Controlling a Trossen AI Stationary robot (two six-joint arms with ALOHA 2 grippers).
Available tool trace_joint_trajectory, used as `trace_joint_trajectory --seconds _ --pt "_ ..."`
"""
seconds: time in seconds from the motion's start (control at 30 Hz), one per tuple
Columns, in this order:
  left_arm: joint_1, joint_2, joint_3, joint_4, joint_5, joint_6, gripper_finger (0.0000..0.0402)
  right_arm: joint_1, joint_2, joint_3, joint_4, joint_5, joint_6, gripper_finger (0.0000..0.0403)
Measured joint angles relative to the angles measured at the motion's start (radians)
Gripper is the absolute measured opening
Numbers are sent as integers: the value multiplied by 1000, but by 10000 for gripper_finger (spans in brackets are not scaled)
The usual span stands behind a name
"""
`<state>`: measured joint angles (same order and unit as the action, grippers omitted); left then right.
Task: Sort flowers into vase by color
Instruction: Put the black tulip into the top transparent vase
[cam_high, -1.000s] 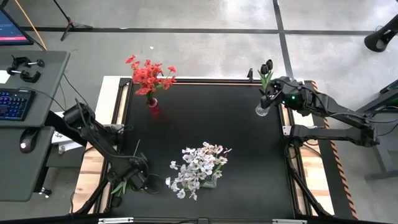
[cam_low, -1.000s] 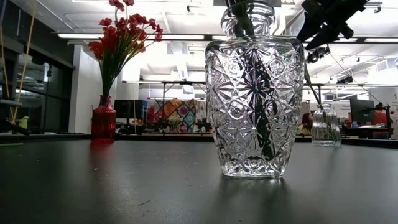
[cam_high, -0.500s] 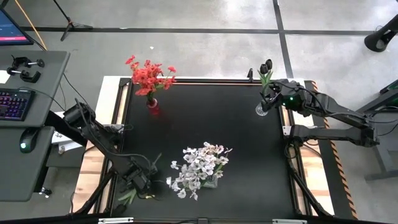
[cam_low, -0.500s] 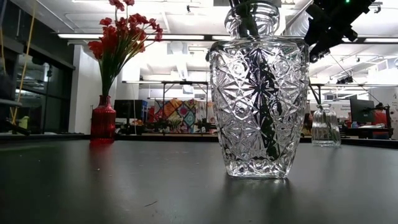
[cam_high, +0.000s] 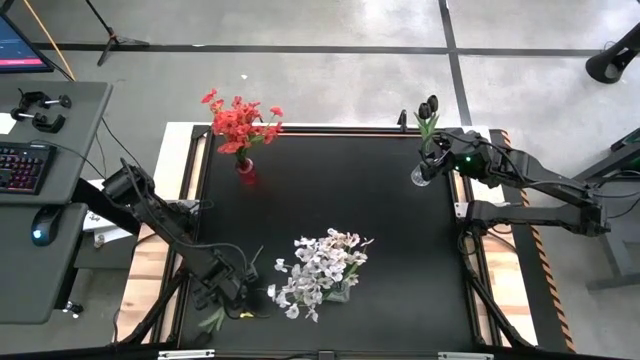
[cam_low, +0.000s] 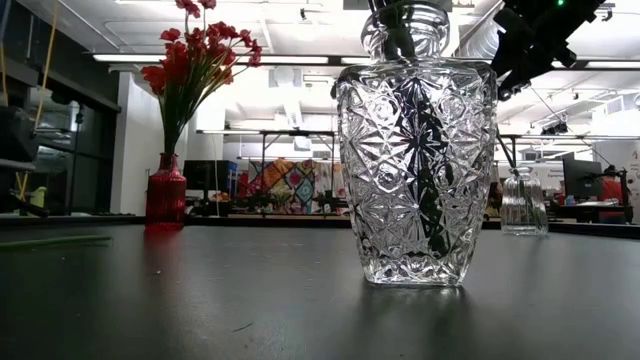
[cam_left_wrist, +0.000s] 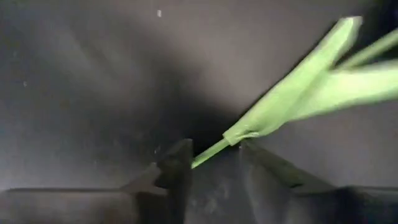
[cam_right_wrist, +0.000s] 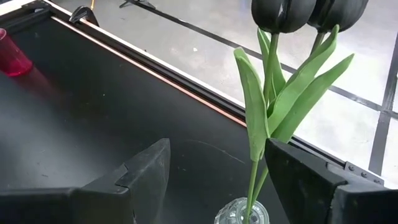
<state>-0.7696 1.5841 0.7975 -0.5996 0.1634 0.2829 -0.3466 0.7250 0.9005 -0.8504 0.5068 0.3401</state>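
Three colour groups already stand sorted: red flowers (cam_high: 240, 120) in a red vase (cam_high: 245, 170) at the upper left of the tabletop (cam_high: 330, 200), white flowers (cam_high: 318, 268) in a cut-glass vase (cam_low: 415, 160) at lower centre, and dark tulips (cam_right_wrist: 305, 12) in a small clear vase (cam_high: 420, 178) at the upper right. What looks left is one loose green stem (cam_left_wrist: 292, 102) low at the lower left of the high view, just left of the white bunch — its blossom is not visible, so I cannot tell its colour. The left tool (cam_high: 232, 290) sits there; in its wrist view the stem's thin end runs between the two dark fingers (cam_left_wrist: 177, 171), which stand close on either side, though whether they have clenched on it I cannot tell. The right tool (cam_right_wrist: 217, 177) waits at the upper right, released and spread wide around the tulip stems without touching them. By my reading the sorting is nearly finished — the stem must be lifted and dropped into its matching vase.
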Motion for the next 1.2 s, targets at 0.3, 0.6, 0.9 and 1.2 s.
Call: trace_joint_trajectory --seconds 0.3,0.6,0.9,1.2 --pt "92 -5 1 -6 16 -96 12 0 0 0 -7 1 22 252" --pt "205 -168 0 -61 -28 -126 1 0 0 0 -7 1 21 252" --pt "204 -369 0 -80 49 -221 1 0 0 0 -7 2 19 252" --pt "107 -249 0 -77 -33 -103 81 0 0 0 -8 5 22 252"
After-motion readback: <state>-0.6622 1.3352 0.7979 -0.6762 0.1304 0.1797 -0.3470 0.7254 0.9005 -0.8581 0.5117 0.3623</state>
